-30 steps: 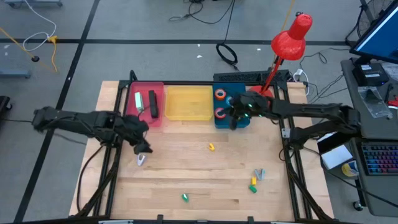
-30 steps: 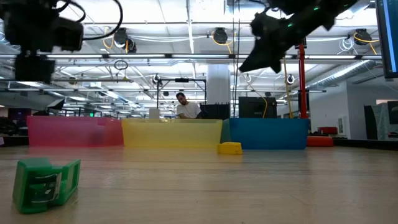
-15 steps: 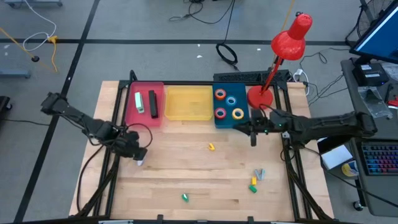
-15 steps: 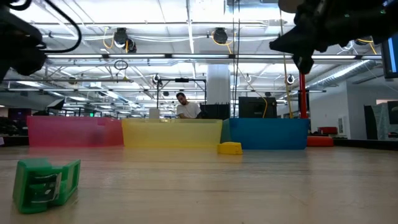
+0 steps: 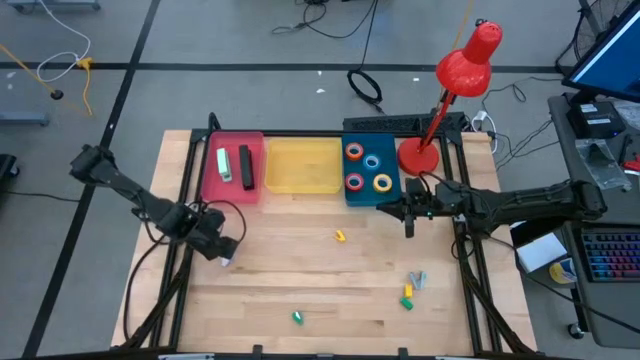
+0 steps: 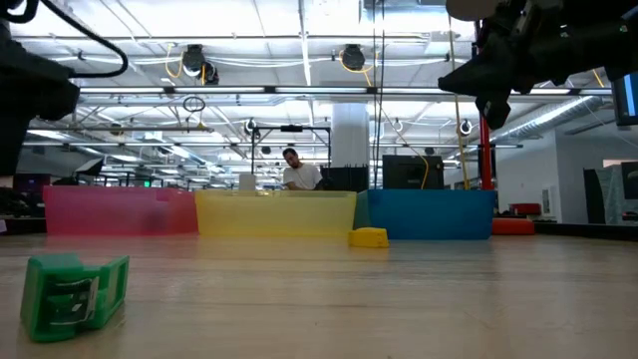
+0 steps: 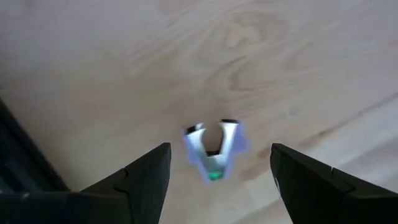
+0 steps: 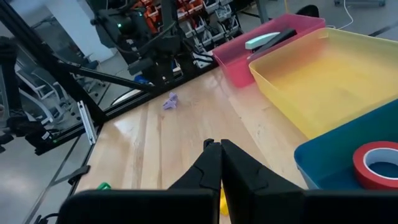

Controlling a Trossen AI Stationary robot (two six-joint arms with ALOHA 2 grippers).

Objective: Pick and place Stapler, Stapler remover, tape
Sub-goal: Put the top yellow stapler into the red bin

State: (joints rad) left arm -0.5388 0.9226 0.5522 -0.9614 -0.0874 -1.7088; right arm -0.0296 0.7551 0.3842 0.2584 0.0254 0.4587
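Tape rolls (image 5: 368, 167), four little rings (orange-red, blue, red, yellow), are sitting in the blue plastic bin (image 5: 391, 195) at the back of the wooden table (image 5: 300, 280).

Left gripper (image 5: 224, 254) is hovering with fingers (image 7: 143, 183) spread wide over a pale lilac claw-shaped stapler remover (image 7: 212, 151) lying on the grainy wood. Right gripper (image 5: 408, 227), fingers pinched together and holding nothing, is hanging just in front of the blue bin. Two staplers (image 5: 235, 165) are lying in the pink bin (image 5: 212, 188).
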